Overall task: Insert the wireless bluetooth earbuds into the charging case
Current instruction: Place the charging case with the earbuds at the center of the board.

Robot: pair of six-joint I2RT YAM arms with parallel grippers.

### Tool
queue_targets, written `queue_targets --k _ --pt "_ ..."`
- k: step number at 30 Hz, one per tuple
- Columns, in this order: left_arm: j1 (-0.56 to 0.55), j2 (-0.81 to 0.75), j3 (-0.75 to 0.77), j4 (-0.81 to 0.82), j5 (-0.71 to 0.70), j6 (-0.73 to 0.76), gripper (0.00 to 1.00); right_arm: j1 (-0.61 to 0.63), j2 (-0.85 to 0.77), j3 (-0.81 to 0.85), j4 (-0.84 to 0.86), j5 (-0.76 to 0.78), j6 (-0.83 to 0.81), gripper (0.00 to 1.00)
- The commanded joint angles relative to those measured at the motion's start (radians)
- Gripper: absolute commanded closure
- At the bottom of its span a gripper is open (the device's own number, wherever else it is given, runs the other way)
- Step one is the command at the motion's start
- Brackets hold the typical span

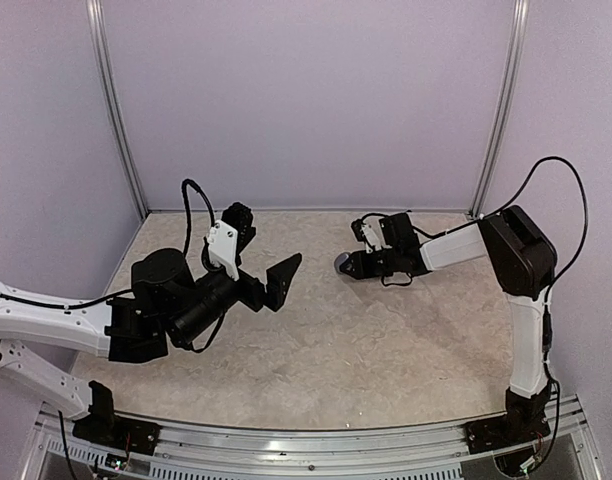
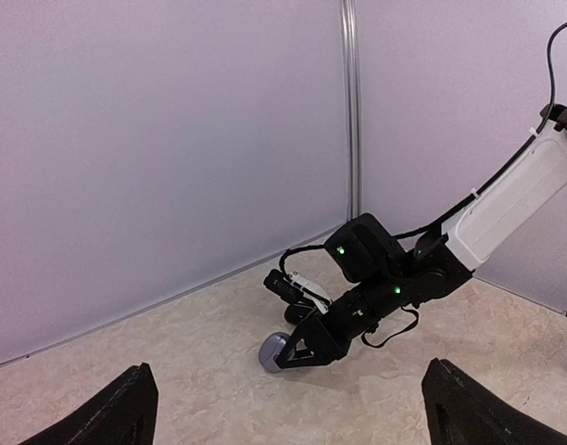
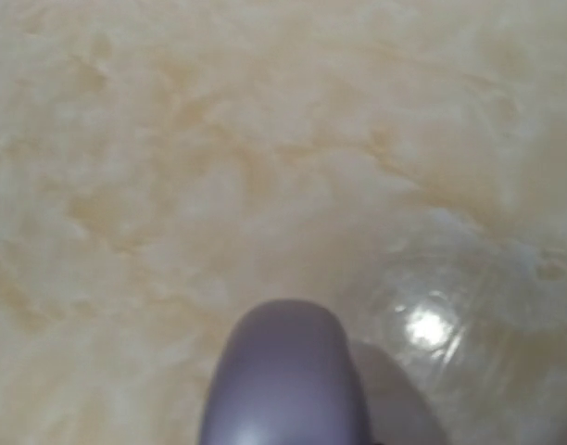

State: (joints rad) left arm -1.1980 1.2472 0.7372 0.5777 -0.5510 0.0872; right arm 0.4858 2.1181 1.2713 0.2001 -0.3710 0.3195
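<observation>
Marbled beige table point(image 1: 386, 350) runs back to the wall, with a wide stretch between the two grippers. Left gripper point(image 2: 293, 408) hangs with its fingers spread wide. Right gripper point(image 2: 297, 348) is low near the back edge, pinching a grey piece point(image 2: 272, 352) at its fingertips. Earbud or case, can't tell.

The grey round thing point(image 3: 285, 375) is being cut off by the right wrist view's bottom edge, and from above it is looking too small to name. The fingers point(image 2: 117, 413) of the left end effector point(image 2: 288, 371) are being cut off too.
</observation>
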Motion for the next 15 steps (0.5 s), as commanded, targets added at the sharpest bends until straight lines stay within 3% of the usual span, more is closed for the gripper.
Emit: queue_targets --k 1,4,12,15 --pt "0.008 -0.034 -0.022 0.041 -0.02 -0.018 0.01 -0.017 0.056 0.077 -0.055 0.017 -0.008 0.92" --pt "0.009 -0.039 -0.025 0.034 -0.022 -0.022 0.01 -0.025 0.07 0.097 -0.074 0.034 -0.009 0.84" --pt "0.035 -0.037 -0.001 -0.035 -0.036 -0.074 0.01 -0.033 0.017 0.072 -0.101 0.098 -0.015 0.45" --pt "0.053 -0.038 0.01 -0.064 -0.032 -0.114 0.01 -0.035 -0.023 0.049 -0.101 0.111 -0.025 0.39"
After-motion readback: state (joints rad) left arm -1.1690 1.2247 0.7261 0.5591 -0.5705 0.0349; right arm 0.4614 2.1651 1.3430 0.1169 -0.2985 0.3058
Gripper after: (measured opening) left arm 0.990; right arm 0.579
